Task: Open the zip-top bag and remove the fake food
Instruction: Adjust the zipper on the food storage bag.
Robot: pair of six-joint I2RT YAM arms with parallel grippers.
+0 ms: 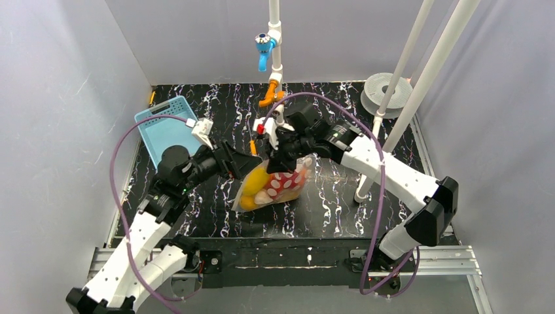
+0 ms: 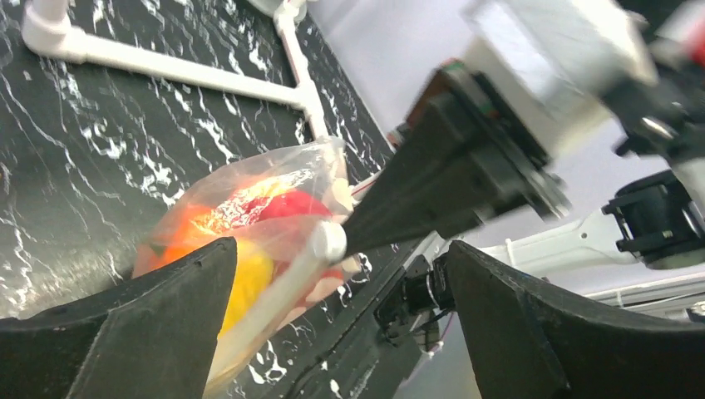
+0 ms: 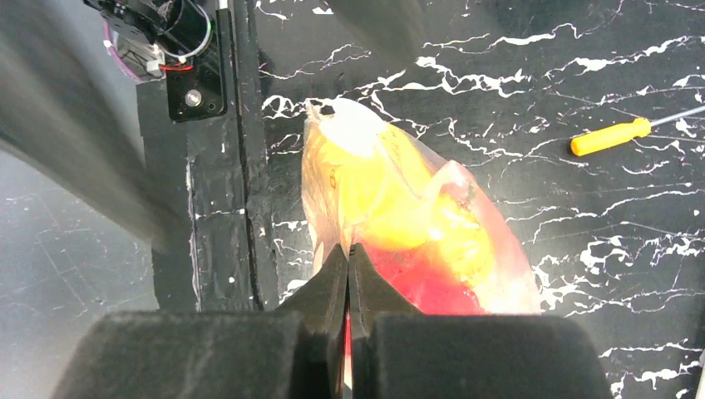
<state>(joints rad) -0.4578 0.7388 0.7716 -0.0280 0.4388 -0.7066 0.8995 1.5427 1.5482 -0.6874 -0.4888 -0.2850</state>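
Observation:
The zip-top bag (image 1: 273, 186) hangs tilted just above the black marbled table, with its lower end near the table. It holds the fake food: a yellow piece (image 1: 256, 180), red and orange pieces (image 2: 287, 204). My right gripper (image 1: 283, 156) is shut on the bag's top edge, and its jaws are pressed together on the plastic in the right wrist view (image 3: 348, 249). My left gripper (image 1: 243, 167) is open just left of the bag. In the left wrist view (image 2: 339, 249) its jaws stand wide apart around the bag's white zip strip (image 2: 278, 291) without touching it.
A light blue basket (image 1: 163, 124) sits at the back left. A yellow-handled screwdriver (image 3: 611, 137) lies on the table behind the bag. White pipes (image 1: 419, 72), a blue tap (image 1: 264, 46) and a white spool (image 1: 383, 88) stand at the back and right.

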